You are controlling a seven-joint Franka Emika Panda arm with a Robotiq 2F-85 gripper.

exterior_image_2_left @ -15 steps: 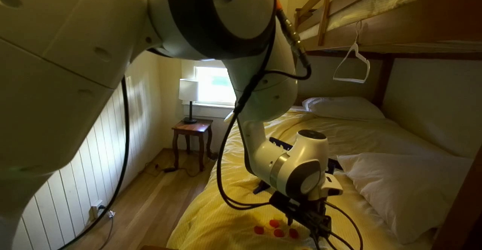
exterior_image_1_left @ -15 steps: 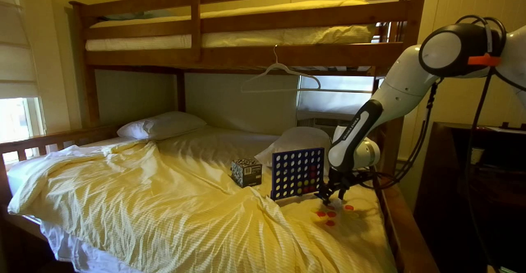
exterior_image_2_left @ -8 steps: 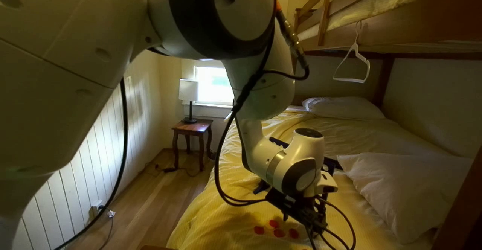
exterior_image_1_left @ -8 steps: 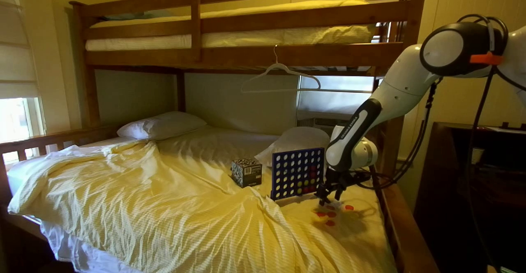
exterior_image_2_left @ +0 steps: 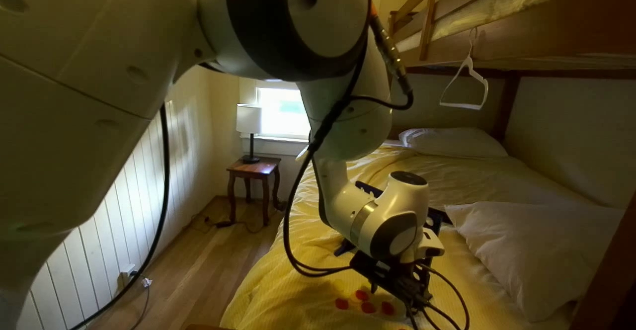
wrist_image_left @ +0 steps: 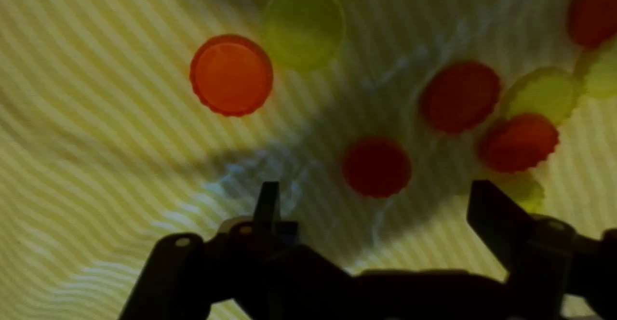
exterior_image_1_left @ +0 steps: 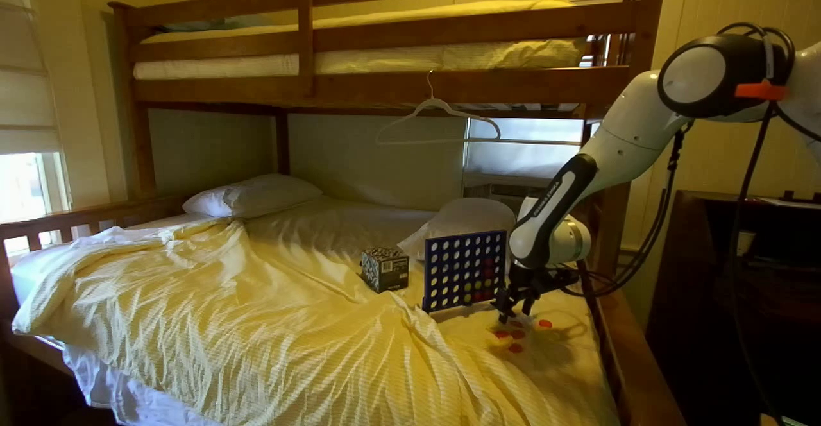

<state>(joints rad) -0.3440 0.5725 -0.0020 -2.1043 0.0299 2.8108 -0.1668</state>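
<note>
My gripper [wrist_image_left: 375, 182] is open, with nothing between its spread black fingers. It also shows low over the bed in an exterior view [exterior_image_1_left: 515, 315]. A dark red disc [wrist_image_left: 377, 167] lies on the striped yellow cover, straight ahead of the gap between the fingertips. An orange-red disc [wrist_image_left: 231, 75] touches a yellow disc [wrist_image_left: 303, 27] further off to the left. More red discs [wrist_image_left: 461, 97] and yellow discs [wrist_image_left: 542, 96] lie to the right. A blue upright grid [exterior_image_1_left: 465, 271] with some red and yellow discs in it stands beside the gripper.
A patterned box [exterior_image_1_left: 385, 269] stands on the bed near the grid. A pillow [exterior_image_1_left: 471, 217] lies behind the grid. The wooden bed rail [exterior_image_1_left: 632, 355] runs along the near right side. A white hanger [exterior_image_1_left: 436, 140] hangs from the upper bunk [exterior_image_1_left: 474, 85].
My gripper has shifted slightly toward the blue grid over the last second, mostly in the earlier half. Its fingers stay apart. The discs and the grid have not moved.
</note>
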